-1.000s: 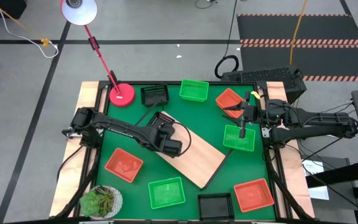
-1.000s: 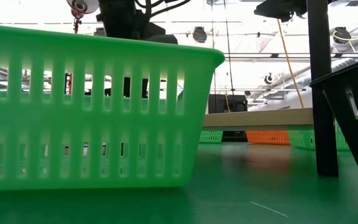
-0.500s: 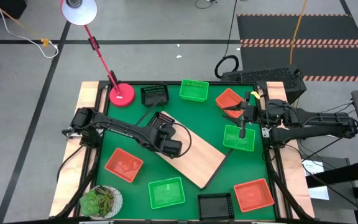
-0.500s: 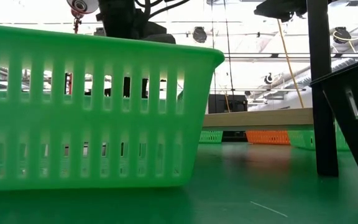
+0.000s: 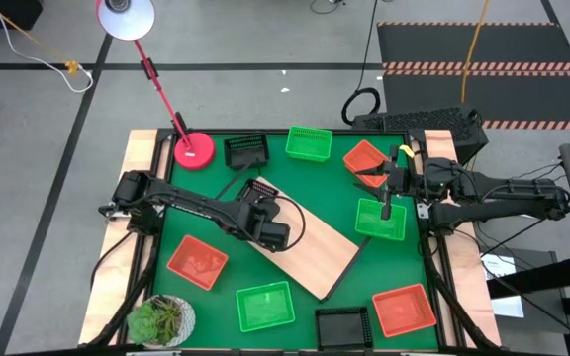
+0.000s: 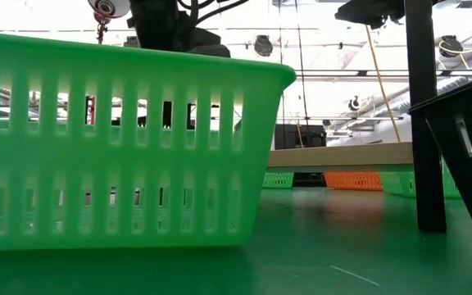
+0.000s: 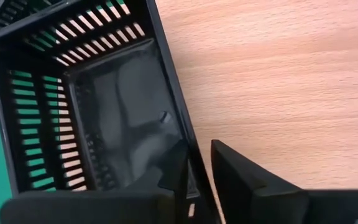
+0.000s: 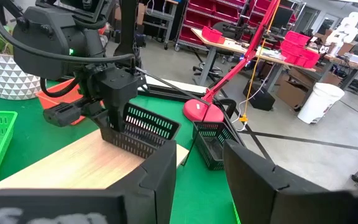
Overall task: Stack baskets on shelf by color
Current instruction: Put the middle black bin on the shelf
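Note:
The light-wood shelf [image 5: 310,247] lies slantwise in the middle of the green mat. My left gripper [image 7: 197,167] is at the shelf's far-left end, closing on a black basket [image 7: 98,106] that sits on the board [image 8: 73,165]. My right gripper [image 5: 386,206] hovers open over a green basket [image 5: 381,222] near the right edge, touching nothing. On the mat rest a black [image 5: 246,150], a green [image 5: 309,143] and a red basket [image 5: 366,161] at the far side, and a red [image 5: 197,262], a green [image 5: 265,307], a black [image 5: 344,326] and a red one [image 5: 404,310] at the near side. My left gripper straddles the black basket's side wall [image 7: 188,146], one finger [image 7: 169,171] inside the basket and the other finger [image 7: 244,177] outside over the wood. It comes from above, pointing down. The basket stands with its bottom on the shelf's end [image 8: 135,134].
A red lamp base [image 5: 195,150] stands at the far-left corner, its stem leaning off the table. A potted plant [image 5: 159,319] sits at the near-left corner. In the low view a green basket [image 6: 121,139] fills the foreground and a black post [image 6: 420,115] stands at right.

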Robot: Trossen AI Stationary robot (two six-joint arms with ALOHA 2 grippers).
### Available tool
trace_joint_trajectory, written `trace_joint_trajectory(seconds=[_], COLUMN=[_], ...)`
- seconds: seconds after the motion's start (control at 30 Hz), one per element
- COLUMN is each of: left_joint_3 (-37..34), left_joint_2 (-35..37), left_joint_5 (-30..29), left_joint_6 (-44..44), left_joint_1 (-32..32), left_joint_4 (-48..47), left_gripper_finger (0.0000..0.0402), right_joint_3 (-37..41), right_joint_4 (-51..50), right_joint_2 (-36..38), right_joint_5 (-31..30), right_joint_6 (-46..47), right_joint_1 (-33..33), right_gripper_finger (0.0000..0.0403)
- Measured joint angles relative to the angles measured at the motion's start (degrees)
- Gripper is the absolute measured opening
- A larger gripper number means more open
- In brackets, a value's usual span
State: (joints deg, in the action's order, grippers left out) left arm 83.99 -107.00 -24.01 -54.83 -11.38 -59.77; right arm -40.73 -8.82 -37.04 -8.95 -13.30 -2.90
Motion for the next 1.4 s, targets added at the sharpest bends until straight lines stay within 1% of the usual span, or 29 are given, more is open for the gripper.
trace_joint_trajectory(seconds=[0.23, 0.33, 0.97, 1.4], left_joint_3=[0.00, 0.00, 0.00, 0.00], left_joint_2=[0.02, 0.02, 0.02, 0.02], left_joint_5=[0.29, 0.37, 1.97, 1.70], left_joint_6=[3.74, 3.16, -6.69, -7.30], left_joint_1=[-0.01, 0.00, 0.00, -0.01], left_joint_4=[-0.02, -0.02, -0.04, -0.04], left_gripper_finger=[0.0041, 0.0035, 0.0037, 0.0038], right_joint_3=[0.00, 0.00, 0.00, 0.00], right_joint_4=[0.00, 0.00, 0.00, 0.00], right_joint_2=[0.00, 0.00, 0.00, 0.00], right_joint_5=[0.00, 0.00, 0.00, 0.00], right_joint_6=[-0.02, -0.03, -0.04, -0.04], right_joint_1=[0.00, -0.02, -0.02, 0.00], right_gripper_finger=[0.0126, 0.0126, 0.0126, 0.0126])
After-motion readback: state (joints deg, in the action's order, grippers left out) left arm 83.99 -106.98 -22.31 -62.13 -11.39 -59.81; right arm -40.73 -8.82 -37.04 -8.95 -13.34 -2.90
